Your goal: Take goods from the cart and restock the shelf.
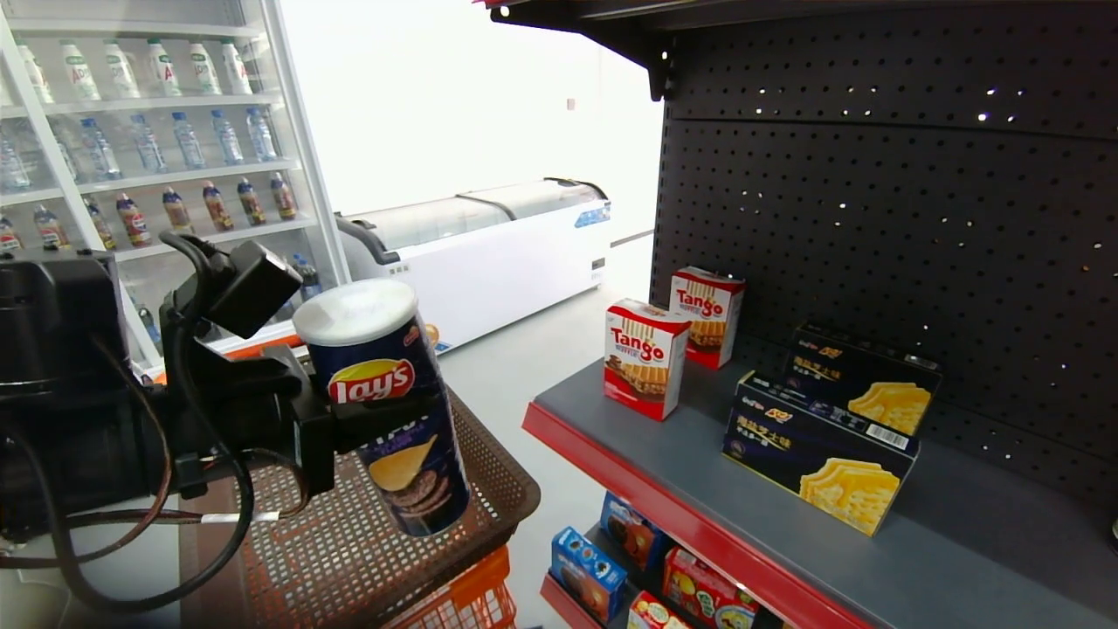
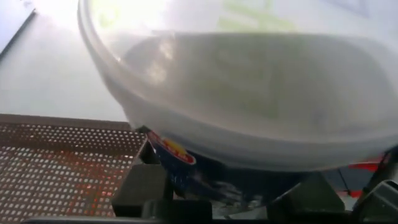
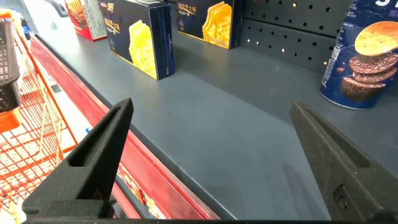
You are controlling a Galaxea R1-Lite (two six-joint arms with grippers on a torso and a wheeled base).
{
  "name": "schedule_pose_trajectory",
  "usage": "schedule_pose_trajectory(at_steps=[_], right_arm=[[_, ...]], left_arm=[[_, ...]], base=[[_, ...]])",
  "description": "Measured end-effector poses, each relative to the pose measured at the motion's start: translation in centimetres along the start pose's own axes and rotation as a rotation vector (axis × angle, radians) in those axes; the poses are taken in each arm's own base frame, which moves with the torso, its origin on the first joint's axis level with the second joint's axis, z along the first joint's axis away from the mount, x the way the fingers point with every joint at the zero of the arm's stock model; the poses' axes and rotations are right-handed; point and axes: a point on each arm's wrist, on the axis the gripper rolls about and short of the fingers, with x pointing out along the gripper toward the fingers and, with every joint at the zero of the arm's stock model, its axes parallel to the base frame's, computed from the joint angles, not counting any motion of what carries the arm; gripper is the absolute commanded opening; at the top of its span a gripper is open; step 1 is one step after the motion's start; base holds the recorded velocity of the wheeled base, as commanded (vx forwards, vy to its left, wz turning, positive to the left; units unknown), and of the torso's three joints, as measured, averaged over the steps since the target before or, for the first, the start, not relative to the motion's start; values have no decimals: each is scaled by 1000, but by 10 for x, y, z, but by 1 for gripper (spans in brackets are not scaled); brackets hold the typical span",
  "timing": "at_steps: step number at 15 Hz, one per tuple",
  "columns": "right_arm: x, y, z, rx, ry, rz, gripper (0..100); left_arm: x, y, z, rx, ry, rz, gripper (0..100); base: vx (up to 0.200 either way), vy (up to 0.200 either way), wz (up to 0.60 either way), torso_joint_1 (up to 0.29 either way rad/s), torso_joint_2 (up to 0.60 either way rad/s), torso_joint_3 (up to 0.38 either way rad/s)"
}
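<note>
Chip can (image 1: 410,489), dark blue with red-yellow logo, is gripped by left hand (image 1: 349,424) above brown basket (image 1: 498,498); right hand (image 3: 211,106) is held wide over shelf (image 3: 236,134).

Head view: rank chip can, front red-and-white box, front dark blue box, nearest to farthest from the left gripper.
1. Chip can, held in the left gripper.
2. Front red-and-white box, left end of the shelf.
3. Front dark blue box, farther right along it.

Head camera looks down across the cart basket (image 1: 349,550) to the shelf board (image 1: 681,472). Left wrist camera sits tight against the chip can (image 2: 249,93). Right wrist camera skims that board, sharing its blue cracker boxes (image 3: 140,34).
</note>
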Motion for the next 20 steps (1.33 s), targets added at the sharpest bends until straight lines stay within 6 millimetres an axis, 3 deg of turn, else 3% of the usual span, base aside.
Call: schedule_pose_trajectory(at_steps=[11,20], right_arm=[[0,0,0,0,0,0,100],[0,0,0,2,0,0,100]], left_arm=[[-13,-24,-14,-47,40,-221,0],[-9,-25,1,-33,12,-259,0]], base=[[0,0,0,0,0,0],[0,0,0,0,0,0]])
